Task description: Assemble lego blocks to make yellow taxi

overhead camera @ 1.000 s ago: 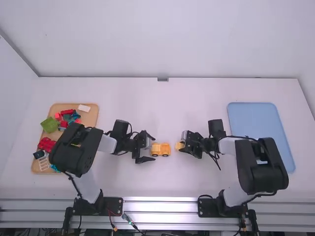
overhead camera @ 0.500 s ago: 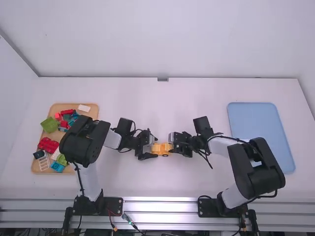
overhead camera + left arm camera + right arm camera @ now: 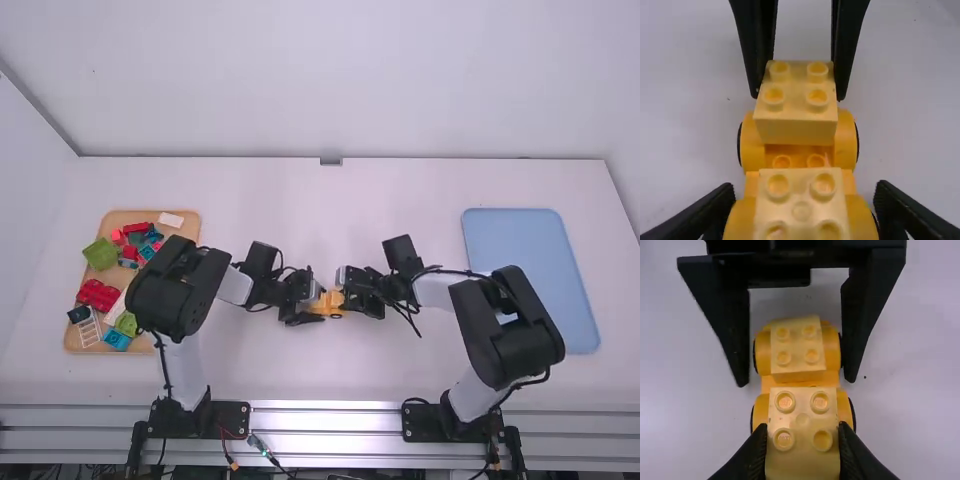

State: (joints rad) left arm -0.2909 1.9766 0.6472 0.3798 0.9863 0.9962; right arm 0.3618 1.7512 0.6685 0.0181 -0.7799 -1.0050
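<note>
Your right gripper (image 3: 802, 437) is closed on a pale yellow plastic block with four round studs (image 3: 802, 420), holding it by its sides over one end of the orange-yellow toy car base (image 3: 751, 145). Your left gripper (image 3: 796, 382) has its fingers spread wide, one on each side of the base's other end. The base sits on the white table (image 3: 300, 370), in the middle, between the two arms.

You look to be well along with the taxi. A second pale yellow four-stud block (image 3: 798, 345) is on the end between your left fingers. The held one is at its place over the opposite end, but you can't tell whether it is pressed home. What seems left is to seat it, let go, and perhaps add a top piece or move the car onto the blue tray.

On your left, the light wooden tray (image 3: 188, 240) holds the mixed parts: a big green block (image 3: 100, 253), a red piece (image 3: 97, 294), a white flat block (image 3: 171, 219), a white ladder (image 3: 89, 330), a small black block (image 3: 79, 314) and a bright blue block (image 3: 117, 340), among others. On your right lies the flat blue rectangular tray (image 3: 530, 280), probably meant for the finished taxi.
</note>
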